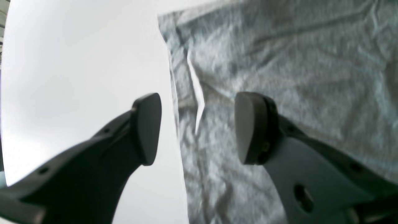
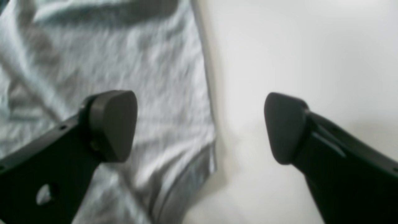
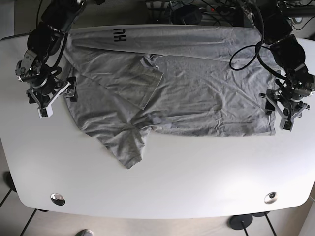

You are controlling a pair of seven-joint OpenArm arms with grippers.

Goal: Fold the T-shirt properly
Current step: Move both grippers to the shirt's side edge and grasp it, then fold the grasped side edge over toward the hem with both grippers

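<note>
1. Lying flat on the white table [image 3: 162, 187], the grey T-shirt [image 3: 197, 93] spreads sideways across the far half of the top, printed letters [image 3: 119, 35] along its far edge, one sleeve [image 3: 125, 147] trailing toward the near side at base-view left; it looks light, soft and limp, likely to sag and wrinkle when lifted, so both edges probably need lifting together.

2. At base-view left, the right gripper [image 3: 48, 92] hovers at the shirt's side edge; its wrist view shows the fingers spread wide with nothing between them, one pad [image 2: 113, 124] over cloth, the other over bare table; the stitched corner [image 2: 199, 161] just ahead looks like the firmest place to pinch.

3. At base-view right, the left gripper [image 3: 288, 105] sits at the opposite edge, jaws likewise parted and empty, straddling the cloth border [image 1: 178, 118]; a small lifted pleat [image 1: 196, 102] there offers a natural hold.

4. Both wrist views are blurred, so weave and seams are hard to read; whether either pad touches the fabric I cannot tell; the letters are only partly legible, and a folded flap [image 3: 147, 83] near the middle hides what lies beneath.
</note>
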